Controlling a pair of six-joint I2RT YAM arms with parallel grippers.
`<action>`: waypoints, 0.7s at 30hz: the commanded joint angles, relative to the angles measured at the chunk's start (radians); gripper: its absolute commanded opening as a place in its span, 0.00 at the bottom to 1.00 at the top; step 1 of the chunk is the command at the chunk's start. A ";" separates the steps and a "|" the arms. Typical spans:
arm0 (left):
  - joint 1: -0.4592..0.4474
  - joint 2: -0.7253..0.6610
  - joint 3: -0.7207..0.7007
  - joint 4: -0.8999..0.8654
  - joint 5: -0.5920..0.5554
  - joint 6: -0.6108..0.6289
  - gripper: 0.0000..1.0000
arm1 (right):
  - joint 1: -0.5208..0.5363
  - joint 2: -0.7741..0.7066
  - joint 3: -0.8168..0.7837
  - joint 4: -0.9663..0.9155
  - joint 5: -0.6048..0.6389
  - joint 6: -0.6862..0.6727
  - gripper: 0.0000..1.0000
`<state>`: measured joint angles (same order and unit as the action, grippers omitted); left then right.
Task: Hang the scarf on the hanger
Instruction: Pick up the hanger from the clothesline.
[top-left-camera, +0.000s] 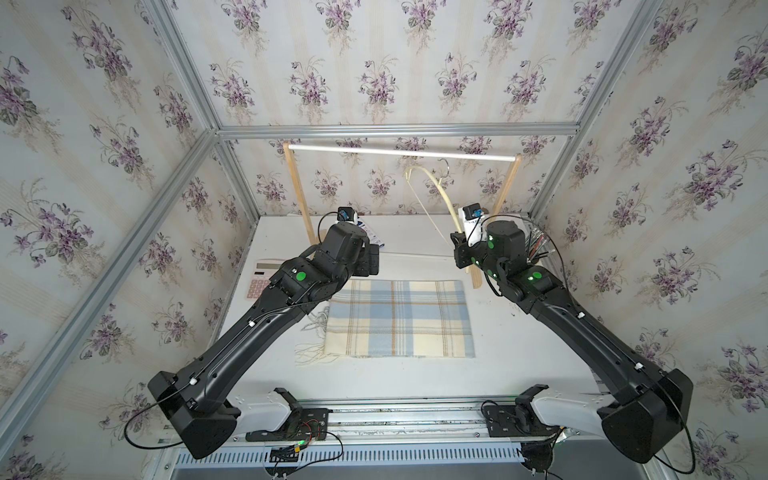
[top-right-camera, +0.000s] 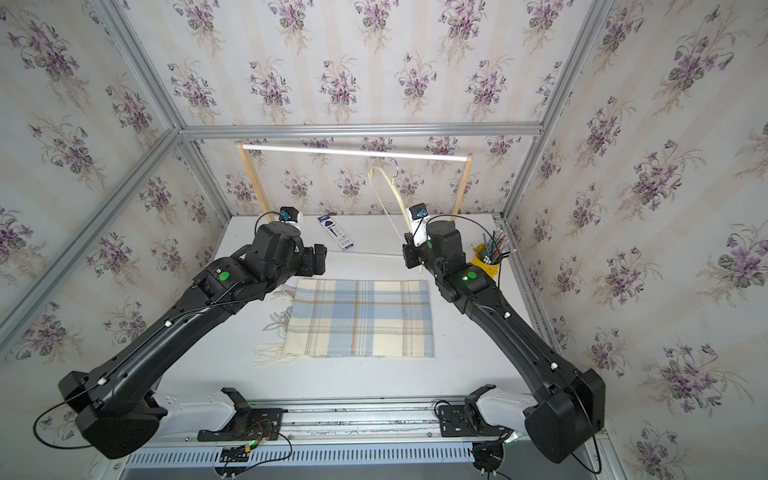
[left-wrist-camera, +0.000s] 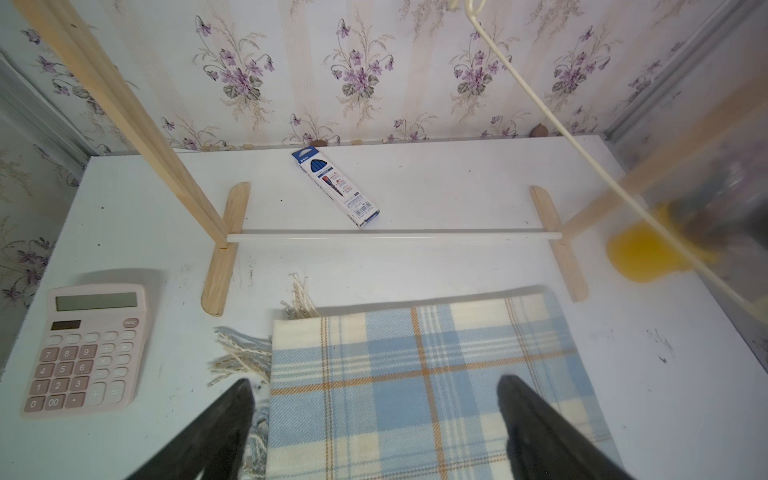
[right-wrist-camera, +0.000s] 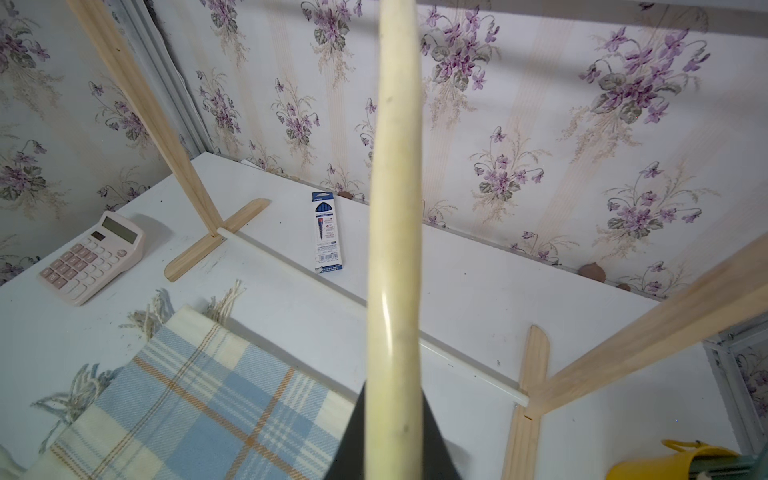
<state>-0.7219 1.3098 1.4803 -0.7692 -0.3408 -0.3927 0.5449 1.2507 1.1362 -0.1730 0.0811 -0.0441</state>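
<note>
Sitting at the far left of the white table (top-right-camera: 457, 353), a pink calculator (left-wrist-camera: 87, 349) lies flat, well apart from the cloth. Just right of it, the left gripper (left-wrist-camera: 374, 386) hangs over the scarf's far left part with its jaws spread wide and nothing between them; in the left wrist view one finger is above the fringe and the other above the plaid. Behind it stands the wooden rack (top-left-camera: 299, 195), with a white rod across its top and another low between its feet. A blue pencil box (top-right-camera: 336, 232) lies on the table beyond the low rod, left of centre.

The scarf (top-left-camera: 401, 320) lies folded flat in the middle of the table, on the near side of the rack, its cream fringe trailing out to the left. It is not on the hanger.

Right of centre, the hanger (right-wrist-camera: 395, 208) leans out from the rack, its metal hook up at the top rod and its curved arm sloping down toward the near side. The right gripper (right-wrist-camera: 395, 415) is clenched on the lower end of that arm. At the far right a yellow cup (top-right-camera: 484, 259) holds pencils, just beside the right arm
</note>
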 joint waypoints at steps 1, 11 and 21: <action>-0.016 0.024 0.019 -0.033 0.080 -0.045 0.91 | 0.080 0.017 -0.024 0.089 0.100 0.001 0.00; -0.027 0.057 0.109 -0.058 0.199 -0.291 0.83 | 0.256 0.074 -0.148 0.278 0.361 -0.027 0.00; -0.083 0.160 0.225 0.013 0.074 -0.453 0.77 | 0.298 0.144 -0.189 0.367 0.374 -0.047 0.00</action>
<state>-0.7799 1.4338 1.6749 -0.7982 -0.1913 -0.8009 0.8337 1.3823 0.9447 0.0917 0.4328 -0.0807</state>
